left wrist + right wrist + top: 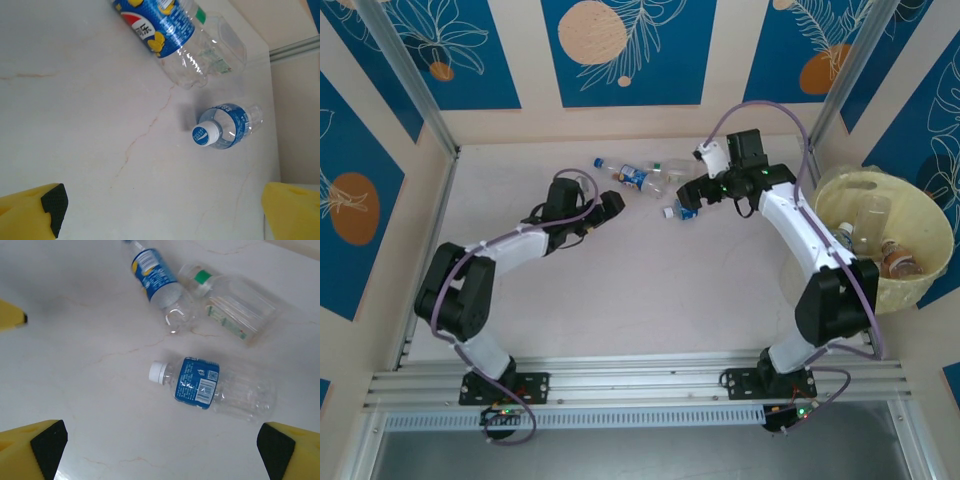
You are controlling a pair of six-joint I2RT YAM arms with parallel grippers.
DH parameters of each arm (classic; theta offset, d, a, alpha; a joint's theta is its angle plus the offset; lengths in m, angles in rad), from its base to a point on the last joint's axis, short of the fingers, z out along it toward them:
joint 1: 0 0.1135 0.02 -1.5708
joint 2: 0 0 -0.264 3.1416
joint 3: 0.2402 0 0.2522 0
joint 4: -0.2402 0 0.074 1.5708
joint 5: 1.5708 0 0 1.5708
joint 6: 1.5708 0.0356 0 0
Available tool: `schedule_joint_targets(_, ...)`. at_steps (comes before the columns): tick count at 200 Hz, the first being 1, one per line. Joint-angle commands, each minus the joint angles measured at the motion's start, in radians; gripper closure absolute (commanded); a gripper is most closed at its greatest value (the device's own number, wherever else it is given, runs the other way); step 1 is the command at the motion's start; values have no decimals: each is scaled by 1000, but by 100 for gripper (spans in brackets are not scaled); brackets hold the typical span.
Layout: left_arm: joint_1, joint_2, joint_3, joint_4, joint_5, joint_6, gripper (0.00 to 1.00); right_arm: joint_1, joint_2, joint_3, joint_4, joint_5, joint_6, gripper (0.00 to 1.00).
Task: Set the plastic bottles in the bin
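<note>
The left fingers (30, 217), yellow with a black pad, stand wide apart with nothing between them, above the pale veined tabletop (75, 125). Just ahead of them, nearer the right-hand finger, lies a small clear plastic bottle with a blue label and white cap (225, 127). The cap bears a round blue logo whose white lettering is too small to read. Farther ahead lies a larger clear bottle with a blue label (160, 27) showing a red, white and blue roundel, yellow shapes and dark characters that cannot be made out. Close beside it is a clear squarish bottle with a green band (220, 45).

The right fingers (35, 447) are likewise spread wide and empty. The small bottle lies just ahead of the gap between them, its label showing a barcode and fine white print, unreadable. Well apart from both pairs of fingers, off to the right arm's right, stands the large round pale-yellow bin (925, 210), with crushed clear bottles (880, 245) inside.
</note>
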Motion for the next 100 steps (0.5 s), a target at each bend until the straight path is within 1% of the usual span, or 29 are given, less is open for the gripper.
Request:
schedule_joint_targets(1, 9, -85, -1, -25, -35, 110, 0, -7, 59, 47, -53, -69, -204, 0)
schedule_joint_targets(16, 10, -112, -4, -71, -36, 163, 0, -27, 120, 91, -95, -70, -232, 0)
schedule_joint_targets(31, 9, -139, -20, -103, -59, 182, 0, -49, 187, 154, -163, -85, -265, 0)
schedule_joint_targets(55, 12, -178, -66, -111, -130, 174, 0, -64, 283, 234, -219, -80, -338, 0)
schedule_joint_targets(74, 21, -191, -81, -124, -141, 161, 0, -85, 359, 309, -273, -146, -372, 0)
schedule_joint_targets(100, 33, -201, -98, -128, -150, 138, 0, -88, 449, 387, -302, -124, -421, 1)
